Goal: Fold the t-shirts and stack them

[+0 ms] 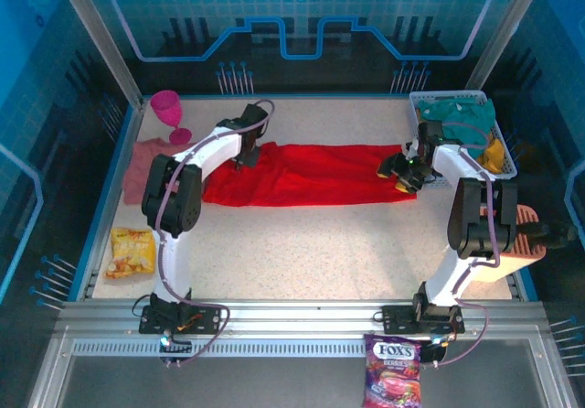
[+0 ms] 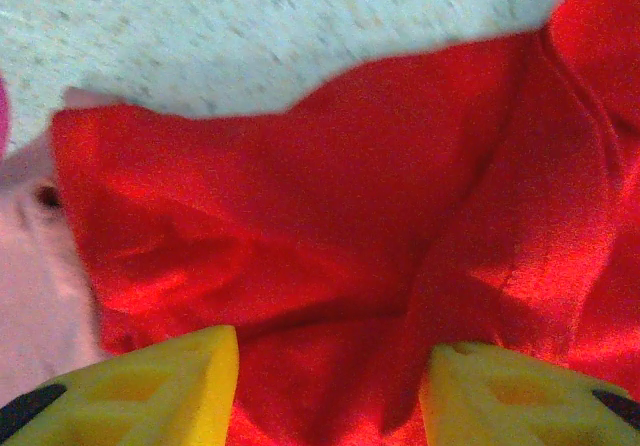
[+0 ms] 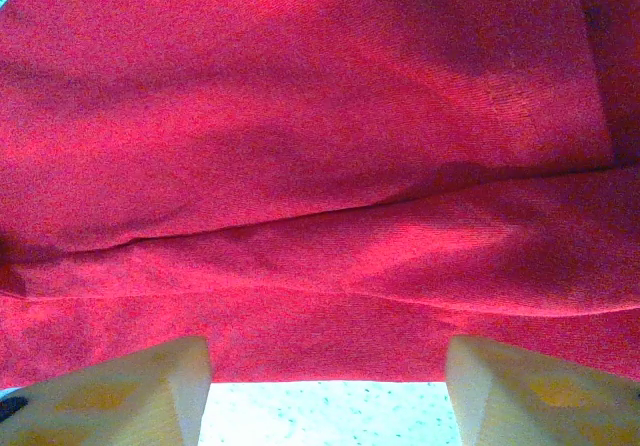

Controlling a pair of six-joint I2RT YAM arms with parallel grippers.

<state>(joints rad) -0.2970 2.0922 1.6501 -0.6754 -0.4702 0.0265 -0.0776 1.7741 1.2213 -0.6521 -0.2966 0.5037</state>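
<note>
**Red shirt stretched between two arms on the speckled table**

From above, we see a pale speckled table (image 1: 320,252) inside a blue-lit enclosure. The red t-shirt (image 1: 320,175) lies across its far middle as a long, narrow band. The left gripper (image 1: 247,159) is at its left end and the right gripper (image 1: 402,175) at its right end. The salmon-pink t-shirt (image 1: 142,166) sits crumpled at the left edge, beside a magenta goblet (image 1: 169,113). A white basket (image 1: 416,106) at the far right holds a teal cloth (image 1: 457,111) and a yellow cloth (image 1: 494,156). A yellow snack bag (image 1: 131,251) lies front left, and a purple candy bag (image 1: 393,371) lies on the near rail.

On the left wrist, we find what the overhead arm hides. The left gripper (image 2: 330,351) has its yellow fingers (image 2: 170,386) apart, with rumpled red t-shirt (image 2: 350,196) between them. The red cloth overlaps the salmon-pink t-shirt (image 2: 35,296), and bare table (image 2: 250,36) shows beyond.

On the right wrist, the right gripper (image 3: 327,351) stands spread, gripping nothing. Bare table (image 3: 320,411) shows between its fingers, and the layered hem of the red t-shirt (image 3: 300,146) lies just ahead.
</note>
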